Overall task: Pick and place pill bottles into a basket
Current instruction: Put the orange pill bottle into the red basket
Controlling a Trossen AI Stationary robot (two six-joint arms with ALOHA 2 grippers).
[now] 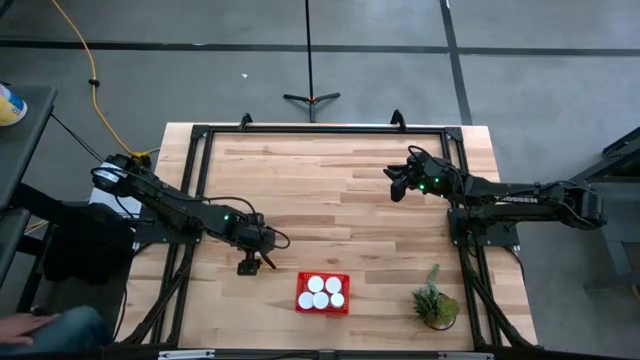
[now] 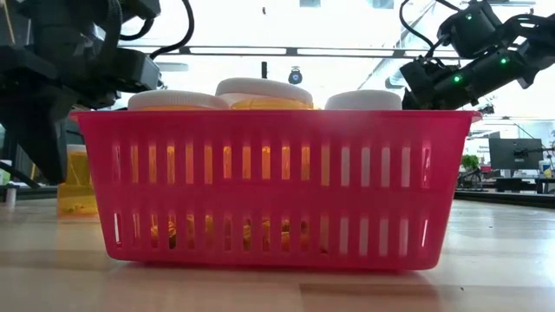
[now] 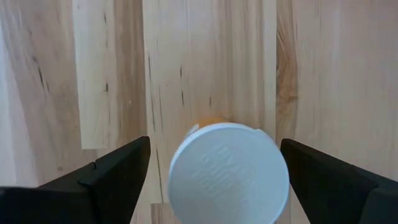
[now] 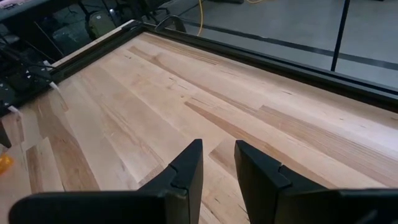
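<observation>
Red mesh basket (image 1: 323, 307) | round white-capped pill bottles (image 1: 324, 292) | wood table (image 1: 320, 190)

Five white-capped pill bottles (image 1: 322, 292) upright in red basket (image 1: 301, 305), sixth bottle (image 3: 229, 173) standing just beside

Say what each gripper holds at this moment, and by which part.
Nothing is held. The left gripper stands open around a pill bottle on the table, fingers clear of its cap. The right gripper is empty.
</observation>
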